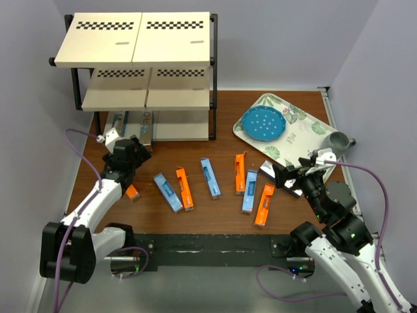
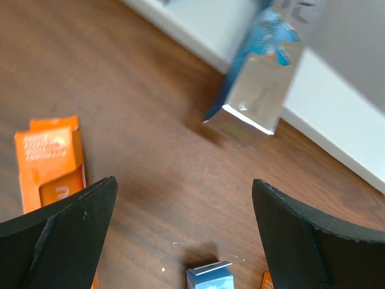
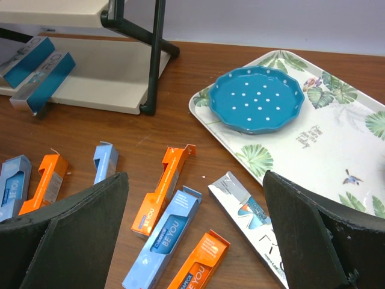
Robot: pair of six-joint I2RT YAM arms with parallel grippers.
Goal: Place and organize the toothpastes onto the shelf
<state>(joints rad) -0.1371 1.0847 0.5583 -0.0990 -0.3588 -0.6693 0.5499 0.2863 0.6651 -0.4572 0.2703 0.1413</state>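
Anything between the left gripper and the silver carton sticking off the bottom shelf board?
No. In the left wrist view, only bare wooden table lies between the open left gripper and that silver carton.

Robot lab cell; plain grey walls (image 1: 273, 39) enclose a wooden table (image 1: 195, 149) bearing two arms (image 1: 98, 199)

One overhead, two low wrist views

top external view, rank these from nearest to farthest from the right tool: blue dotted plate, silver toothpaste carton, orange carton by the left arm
1. silver toothpaste carton, right beside the right tool, partly under it.
2. blue dotted plate, farther back on the floral tray.
3. orange carton, far off at the left side.
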